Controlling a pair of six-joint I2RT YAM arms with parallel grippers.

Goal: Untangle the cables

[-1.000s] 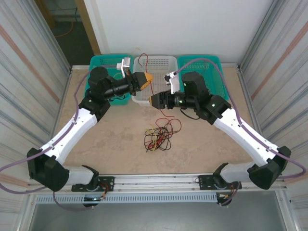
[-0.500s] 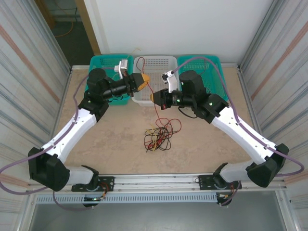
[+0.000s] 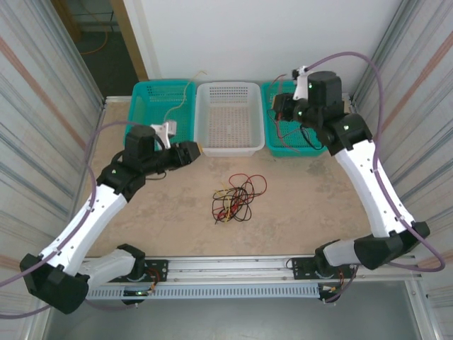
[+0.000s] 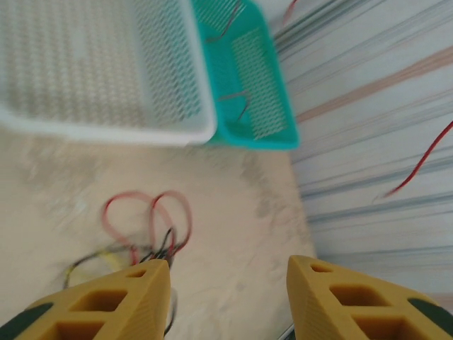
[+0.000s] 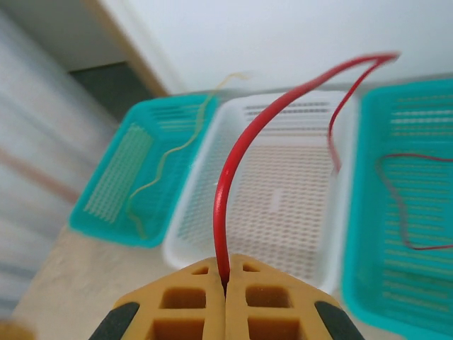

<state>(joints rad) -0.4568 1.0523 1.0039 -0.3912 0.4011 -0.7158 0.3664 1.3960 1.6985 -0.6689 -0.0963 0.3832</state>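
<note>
Tabletop (image 3: 177,212) | cable tangle (image 3: 233,198) mid | R jaws clamp red cable (image 5: 221,205), arcs up-right

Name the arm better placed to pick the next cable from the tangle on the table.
Left. The left gripper is open, empty and faces the tangle; the right gripper is shut on a red cable.

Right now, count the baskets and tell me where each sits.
3, in a row along the far edge of the table: left teal basket, white basket in the middle, right teal basket partly under the right arm.
</note>
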